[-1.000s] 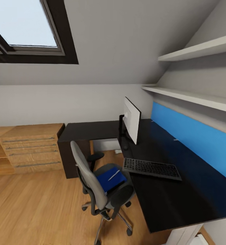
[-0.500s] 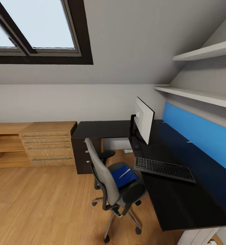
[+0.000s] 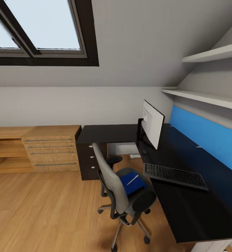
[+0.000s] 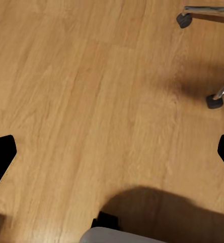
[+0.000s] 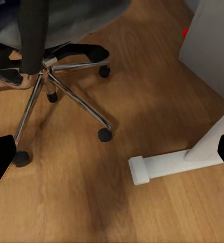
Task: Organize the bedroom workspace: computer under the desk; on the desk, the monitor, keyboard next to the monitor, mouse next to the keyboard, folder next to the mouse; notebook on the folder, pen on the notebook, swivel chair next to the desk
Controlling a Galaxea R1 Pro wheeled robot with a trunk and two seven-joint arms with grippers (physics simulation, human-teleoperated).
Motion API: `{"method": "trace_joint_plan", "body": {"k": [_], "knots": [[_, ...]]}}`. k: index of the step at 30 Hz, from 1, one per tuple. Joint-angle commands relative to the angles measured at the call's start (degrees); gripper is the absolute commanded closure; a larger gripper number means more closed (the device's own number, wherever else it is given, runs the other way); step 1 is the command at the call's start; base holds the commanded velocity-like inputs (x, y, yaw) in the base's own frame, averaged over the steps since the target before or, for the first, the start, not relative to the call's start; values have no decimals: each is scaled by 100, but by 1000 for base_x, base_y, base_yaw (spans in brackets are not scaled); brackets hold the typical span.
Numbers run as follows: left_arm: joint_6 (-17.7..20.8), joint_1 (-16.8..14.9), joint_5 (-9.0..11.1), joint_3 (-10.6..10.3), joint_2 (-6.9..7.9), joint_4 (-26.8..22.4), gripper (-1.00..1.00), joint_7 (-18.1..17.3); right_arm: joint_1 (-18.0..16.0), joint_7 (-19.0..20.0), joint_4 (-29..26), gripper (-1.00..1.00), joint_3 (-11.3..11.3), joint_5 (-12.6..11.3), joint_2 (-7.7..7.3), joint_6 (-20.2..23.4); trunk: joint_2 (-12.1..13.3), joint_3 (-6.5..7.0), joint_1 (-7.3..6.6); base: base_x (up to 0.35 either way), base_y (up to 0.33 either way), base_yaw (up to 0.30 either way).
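Both claws are seen spread wide and empty in the wrist views: the left gripper (image 4: 112, 152) is marked by dark fingertips at the two side edges of its frame above bare wooden floor (image 4: 66, 91), and the right gripper (image 5: 112, 152) is shown likewise above the chrome star base (image 5: 56, 86) of the grey swivel chair (image 3: 117, 190).

At the centre of the head view, the chair is placed just beside the black L-shaped desk (image 3: 196, 210), with its back turned toward the lower left of the frame. On its seat a blue folder (image 3: 132, 182) is laid, and a thin pale strip, probably the pen, is seen on top of it; whether a notebook lies between them cannot be told. The white-backed flat monitor (image 3: 152, 128) is stood on the desk right of centre, and the black keyboard (image 3: 175, 176) is laid near it toward the lower right. A small dark object by the monitor's foot may be the mouse, though this cannot be confirmed. A white desk leg (image 5: 193, 157) is seen in the right wrist view.

The approach to the workspace is judged to be in hand. Next, the chair should be closed on so that the folder can be reached from the seat.
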Motion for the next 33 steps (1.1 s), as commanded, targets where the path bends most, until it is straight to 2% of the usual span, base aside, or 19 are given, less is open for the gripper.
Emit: {"method": "trace_joint_plan", "body": {"k": [1, 10, 17, 33], "knots": [[-12, -2, 15, -3, 0, 1, -100, 1, -4, -18, 2, -100, -2, 8, 2, -15, -5, -7, 1, 2, 264, 0], [-12, -2, 19, 1, 0, 1, -100, -5, -4, -13, 9, -100, -2, -1, 9, -12, -5, -7, 1, -5, 155, 0], [-12, -2, 27, 4, 0, 1, -100, -2, -5, -16, 3, -100, 3, 2, 11, -10, -5, -7, 1, -177, 198, 0], [27, -3, 60, 11, -7, 27, -100, 16, -4, -13, 0, -100, 6, 8, 10, -13, -5, -7, 1, -25, 12, 0]]}}
